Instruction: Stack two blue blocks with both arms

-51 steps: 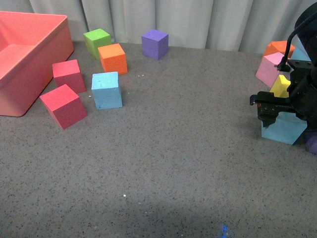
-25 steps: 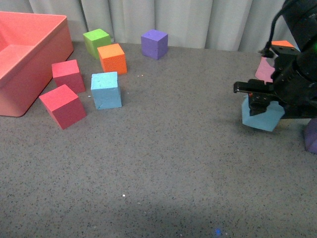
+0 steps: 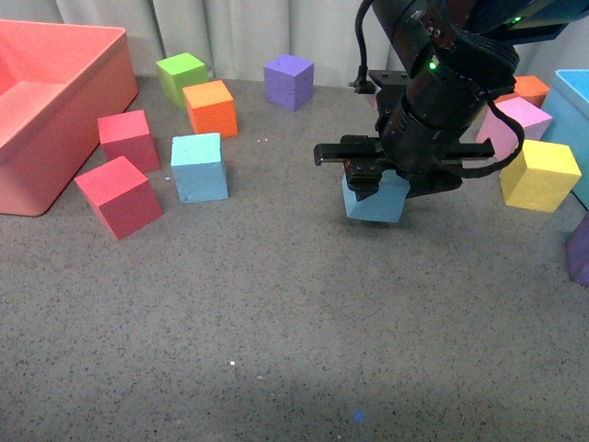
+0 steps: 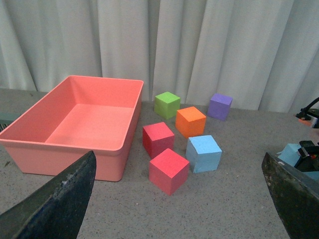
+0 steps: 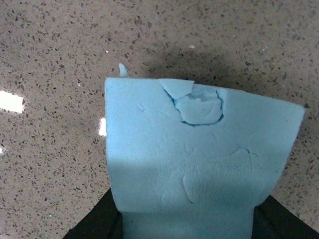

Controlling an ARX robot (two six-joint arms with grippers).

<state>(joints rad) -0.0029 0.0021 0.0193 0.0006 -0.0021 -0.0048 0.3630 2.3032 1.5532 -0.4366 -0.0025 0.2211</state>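
One light blue block (image 3: 199, 167) rests on the grey table left of centre, next to the red cubes; it also shows in the left wrist view (image 4: 203, 153). My right gripper (image 3: 375, 180) is shut on the other blue block (image 3: 374, 200) and holds it a little above the table at centre right. In the right wrist view this block (image 5: 199, 159) fills the frame, with a nick in its face. My left gripper (image 4: 179, 199) is open and empty; only its dark fingers (image 4: 55, 204) show at the sides of its wrist view. The left arm is out of the front view.
A large pink bin (image 3: 69, 110) stands at the left. Two red cubes (image 3: 118, 196), an orange cube (image 3: 210, 108), a green cube (image 3: 180, 78) and a purple cube (image 3: 288, 81) lie around the resting block. A yellow cube (image 3: 540, 175), a pink cube (image 3: 520, 120) and a teal bin (image 3: 575, 120) are at the right.
My right arm has carried the blue block up off the table and leftward, from the far right to centre right. The yellow and pink cubes behind it are now uncovered.
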